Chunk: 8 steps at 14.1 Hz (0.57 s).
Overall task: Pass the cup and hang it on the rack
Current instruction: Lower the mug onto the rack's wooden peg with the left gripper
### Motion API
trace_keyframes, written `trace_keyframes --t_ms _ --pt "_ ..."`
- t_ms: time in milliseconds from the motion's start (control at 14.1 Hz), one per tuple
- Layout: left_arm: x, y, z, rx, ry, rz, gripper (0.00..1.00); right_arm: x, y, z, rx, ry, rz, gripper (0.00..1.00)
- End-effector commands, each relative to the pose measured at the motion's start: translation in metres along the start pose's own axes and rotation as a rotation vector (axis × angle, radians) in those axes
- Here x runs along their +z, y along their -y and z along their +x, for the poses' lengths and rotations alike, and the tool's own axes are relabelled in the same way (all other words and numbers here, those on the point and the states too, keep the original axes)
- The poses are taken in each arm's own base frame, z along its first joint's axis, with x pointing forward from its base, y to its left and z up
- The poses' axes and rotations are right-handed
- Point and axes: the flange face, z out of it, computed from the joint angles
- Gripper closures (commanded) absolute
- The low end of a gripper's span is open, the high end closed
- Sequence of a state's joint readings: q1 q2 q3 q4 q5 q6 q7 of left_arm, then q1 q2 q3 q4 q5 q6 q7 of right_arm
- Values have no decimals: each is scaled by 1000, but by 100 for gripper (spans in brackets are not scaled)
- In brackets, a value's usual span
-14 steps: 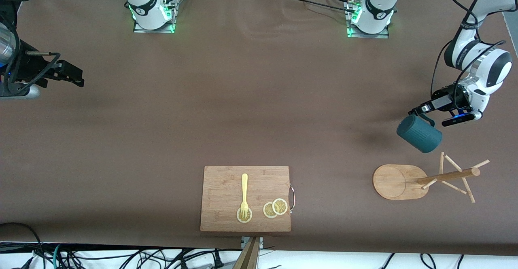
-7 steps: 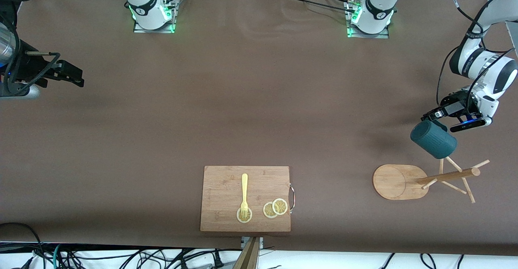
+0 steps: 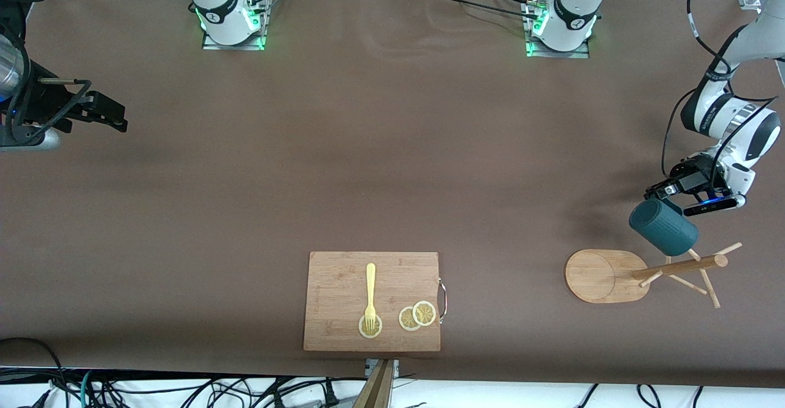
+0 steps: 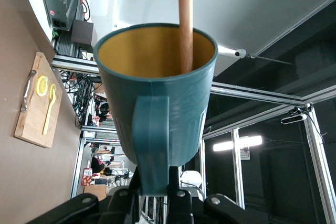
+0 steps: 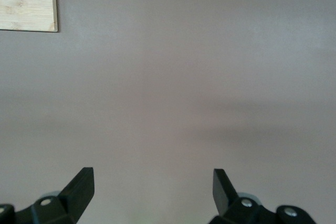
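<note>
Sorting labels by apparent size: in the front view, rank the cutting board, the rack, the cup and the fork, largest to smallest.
1. Cutting board.
2. Rack.
3. Cup, held above the rack by the left gripper, so raised toward the camera and looking somewhat enlarged.
4. Fork.

A: cup (image 3: pixel 663 226)?
B: Matt teal, ribbed outside; inside smooth mustard yellow, looks like plastic or glazed ceramic, can't tell which.
A: rack (image 3: pixel 650 271)?
B: Light wood, smooth, pale pegs, slightly darker post.
A: tabletop (image 3: pixel 343 150)?
B: Brown matt cloth, a few wrinkles near the bases.
A: Cutting board (image 3: pixel 372 301)?
B: Bamboo-look wood, metal handle. Fork (image 3: pixel 370 297) pale yellow plastic.
A: Claws?
B: left claw (image 4: pixel 155 195), right claw (image 5: pixel 153 187): black matt plastic fingers.
</note>
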<state>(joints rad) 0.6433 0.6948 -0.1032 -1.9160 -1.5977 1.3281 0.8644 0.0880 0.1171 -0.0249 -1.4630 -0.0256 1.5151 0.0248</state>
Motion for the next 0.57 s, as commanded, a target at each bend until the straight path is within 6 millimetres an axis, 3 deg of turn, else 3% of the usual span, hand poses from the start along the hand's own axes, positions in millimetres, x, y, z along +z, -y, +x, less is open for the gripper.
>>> trace_keyframes --t_ms 0,213,354,425,496 --pt "-5 10 16 -8 10 -69 100 -4 -2 1 5 -8 -2 0" --pt "-10 11 21 1 11 -78 100 -4 -2 1 5 -8 -2 0" --pt "-10 8 24 7 11 -78 93 -4 -2 1 5 -8 -1 0" --pt "-11 9 25 8 10 -78 77 -4 -2 1 5 -8 -1 0" --pt "-12 10 25 8 9 -77 29 -4 -2 1 5 -8 -1 0"
